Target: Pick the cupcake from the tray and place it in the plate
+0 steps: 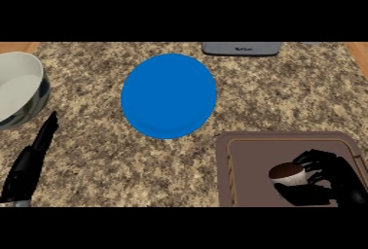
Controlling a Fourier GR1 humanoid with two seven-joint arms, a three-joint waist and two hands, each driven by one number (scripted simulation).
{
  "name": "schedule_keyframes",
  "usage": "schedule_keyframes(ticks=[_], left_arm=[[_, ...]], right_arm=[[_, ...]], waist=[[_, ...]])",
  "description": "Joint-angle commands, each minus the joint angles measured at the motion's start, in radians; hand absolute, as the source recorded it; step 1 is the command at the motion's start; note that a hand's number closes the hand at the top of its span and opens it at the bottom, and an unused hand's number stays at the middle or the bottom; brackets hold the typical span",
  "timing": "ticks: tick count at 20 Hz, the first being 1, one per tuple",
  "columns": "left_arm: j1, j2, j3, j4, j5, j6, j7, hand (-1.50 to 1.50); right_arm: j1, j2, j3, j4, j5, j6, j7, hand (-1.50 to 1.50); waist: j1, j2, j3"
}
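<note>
A cupcake with a dark brown top and a white wrapper stands on the brown tray at the lower right. My right hand is over the tray, its fingers and thumb curled round the cupcake from the right. The blue plate lies on the granite counter, up and to the left of the tray, with nothing on it. My left hand rests at the lower left edge with straight fingers pointing up, holding nothing.
A white bowl with a dark outside sits at the left edge. A grey appliance stands at the counter's back edge, behind the plate. Wooden strips show at the far corners.
</note>
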Motion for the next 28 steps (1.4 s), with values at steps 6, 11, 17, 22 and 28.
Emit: schedule_keyframes(ticks=[6,11,17,22,28], left_arm=[[-0.051,-0.025,-0.050,0.005,-0.022,-0.014,-0.025,0.00],[-0.084,-0.027,-0.045,0.020,-0.028,-0.009,0.006,0.00],[-0.051,-0.046,-0.049,0.035,-0.043,0.006,-0.015,0.00],[-0.039,-0.024,-0.002,0.046,-0.022,-0.002,-0.001,0.00],[0.005,-0.010,0.018,-0.003,-0.020,-0.015,0.007,0.00]], right_arm=[[-0.339,-0.318,0.049,0.314,0.059,0.273,-0.376,1.50],[-0.536,-0.376,-0.011,0.573,0.144,0.167,-0.609,1.50],[-0.730,-0.338,-0.040,0.794,0.227,-0.042,-0.824,1.50],[-0.811,-0.283,-0.054,0.747,0.185,-0.118,-0.990,1.50],[-0.879,-0.191,-0.039,0.635,0.055,0.039,-1.006,1.50]], waist=[[0.116,0.035,0.004],[0.090,0.031,0.005],[0.052,0.015,0.002],[0.011,0.001,0.000],[-0.010,-0.008,-0.001]])
